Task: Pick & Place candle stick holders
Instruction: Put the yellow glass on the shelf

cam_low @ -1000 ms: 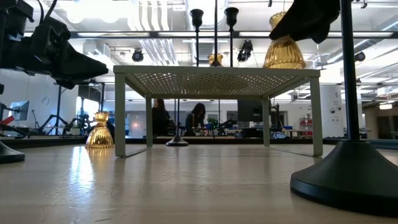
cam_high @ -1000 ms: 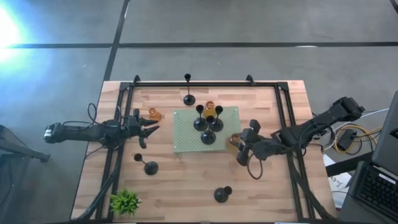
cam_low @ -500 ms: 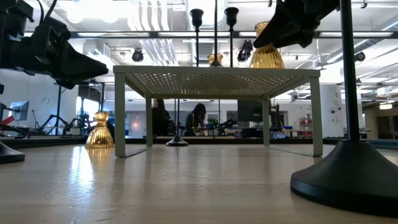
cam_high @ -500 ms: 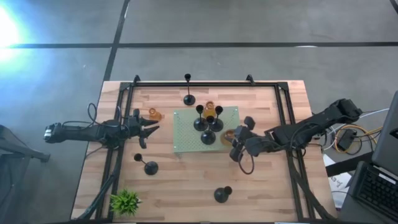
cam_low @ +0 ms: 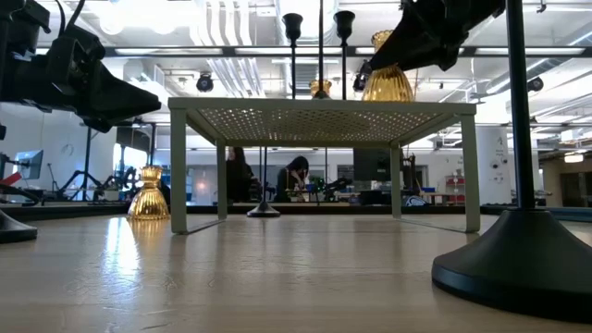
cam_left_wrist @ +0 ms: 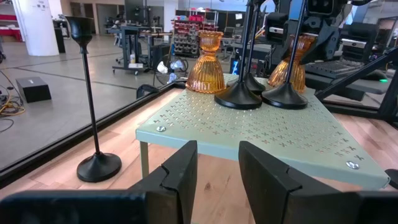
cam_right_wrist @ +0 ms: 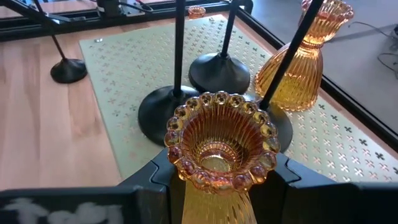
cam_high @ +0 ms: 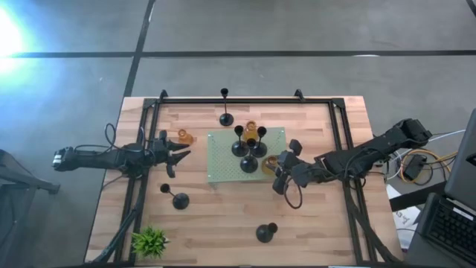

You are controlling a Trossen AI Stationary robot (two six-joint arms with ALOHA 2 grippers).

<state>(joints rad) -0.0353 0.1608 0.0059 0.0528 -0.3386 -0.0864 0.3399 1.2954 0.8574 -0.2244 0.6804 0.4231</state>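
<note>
A pale green perforated stand [cam_high: 223, 160] in the middle of the table bears three black candle stick holders [cam_high: 249, 164] and an amber glass one [cam_high: 251, 132], each on its base. My right gripper [cam_high: 279, 173] reaches in from the table's right and is shut on another amber holder [cam_low: 387, 79] over the stand's right part. My left gripper [cam_left_wrist: 217, 174] waits open, left of the stand, touching nothing. A third amber holder [cam_high: 184, 137] stands on the table beside it. My right gripper pinches the amber holder's ribbed body [cam_right_wrist: 214, 186], below its beaded rim [cam_right_wrist: 219, 134], between its two fingers [cam_right_wrist: 158, 174]. The fingers come from the table's right, slanting down. The holder stays upright over the stand. I cannot tell whether its base touches the stand top.
Black holders stand on the table behind the stand [cam_high: 225, 119], at the near left [cam_high: 180, 199] and near the front edge [cam_high: 265, 233]. A small green plant [cam_high: 151, 240] sits at the near left corner. A black frame [cam_high: 223, 100] rims the table.
My right gripper has carried the amber holder toward the table's left, from beside the stand's right edge to over the stand. The holder has stayed upright.
</note>
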